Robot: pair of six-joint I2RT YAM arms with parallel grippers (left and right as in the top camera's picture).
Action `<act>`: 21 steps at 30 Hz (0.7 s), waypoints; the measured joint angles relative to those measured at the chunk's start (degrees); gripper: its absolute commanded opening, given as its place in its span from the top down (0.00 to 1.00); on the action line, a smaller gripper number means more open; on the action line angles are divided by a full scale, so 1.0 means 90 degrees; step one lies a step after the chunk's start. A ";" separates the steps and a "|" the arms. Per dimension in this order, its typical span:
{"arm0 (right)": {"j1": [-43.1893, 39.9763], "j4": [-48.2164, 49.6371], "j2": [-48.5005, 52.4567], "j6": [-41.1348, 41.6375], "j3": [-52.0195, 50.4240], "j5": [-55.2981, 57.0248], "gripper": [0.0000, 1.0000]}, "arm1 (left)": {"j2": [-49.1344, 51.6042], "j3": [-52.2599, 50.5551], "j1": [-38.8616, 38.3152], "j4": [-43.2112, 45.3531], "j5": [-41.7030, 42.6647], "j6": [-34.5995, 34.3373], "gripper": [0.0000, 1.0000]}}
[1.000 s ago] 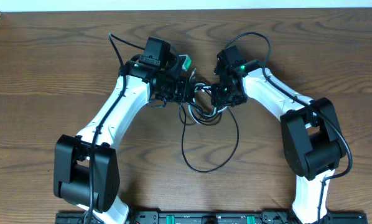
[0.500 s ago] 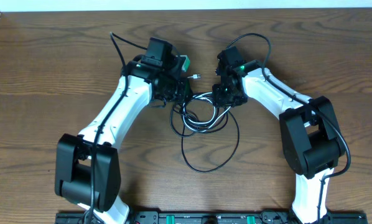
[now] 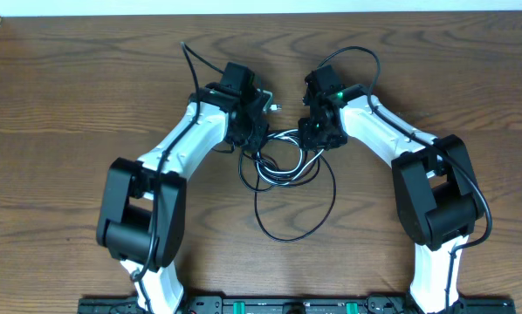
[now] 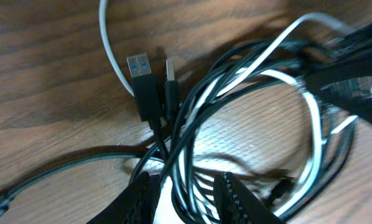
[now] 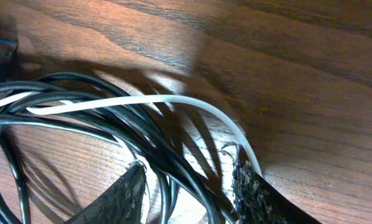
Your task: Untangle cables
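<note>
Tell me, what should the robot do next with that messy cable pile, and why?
Probably close the left gripper on the cables running between its open fingers, then ease them away from the right gripper. That one straddles the same bundle, so pulling apart may loosen the loops. The two plugs already lie free.

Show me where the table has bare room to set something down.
Bare table lies outside the left arm and outside the right arm. A smaller patch sits between the two arms, on the near side of the cables. The middle is crowded: both arms meet over the tangle.
</note>
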 measured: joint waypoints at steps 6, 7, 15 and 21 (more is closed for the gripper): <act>0.0000 -0.0002 0.0000 0.0000 0.0000 0.0005 0.56 | 0.0063 -0.0015 0.0000 0.0044 -0.0323 0.0165 0.66; 0.0000 0.0000 0.0000 0.0000 0.0000 0.0005 0.56 | 0.0063 -0.0015 0.0000 0.0041 -0.0362 0.0170 0.66; 0.0000 0.0000 0.0000 0.0000 0.0000 0.0007 0.56 | 0.0063 -0.0015 0.0000 0.0046 -0.0498 0.0272 0.66; 0.0000 -0.0002 0.0010 0.0000 0.0000 0.0007 0.56 | 0.0063 -0.0015 0.0000 0.0049 -0.0498 0.0430 0.66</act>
